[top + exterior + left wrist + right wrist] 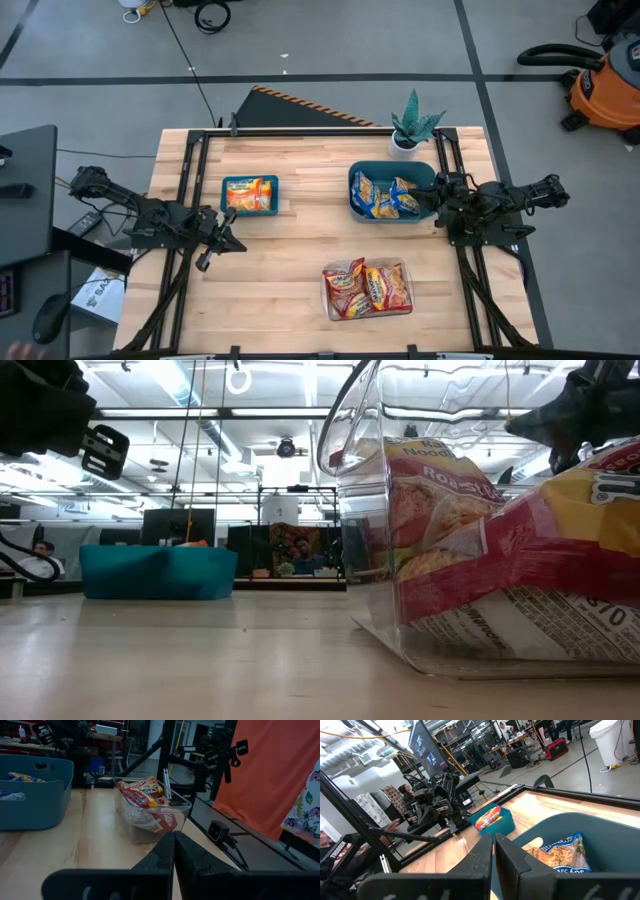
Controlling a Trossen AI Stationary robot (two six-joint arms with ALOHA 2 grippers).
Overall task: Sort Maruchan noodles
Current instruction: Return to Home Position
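Note:
Red-and-yellow Maruchan packets point(367, 288) sit in a clear plastic container point(404, 306) near the table's near edge, shown close up in the low view point(500, 550). Blue-and-yellow packets point(385, 196) lie in the right teal bin point(360, 172). An orange packet point(249, 194) lies in the small left teal bin point(270, 183). My left gripper point(236, 241) hovers at the table's left side, shut and empty. My right gripper point(438, 196) is at the right bin's right rim, shut and empty.
A potted plant point(412, 126) stands at the far edge behind the right bin. Bare wood lies in the table's middle and near-left part. Black frame rails point(190, 200) run along both sides. People show in the room beyond the table.

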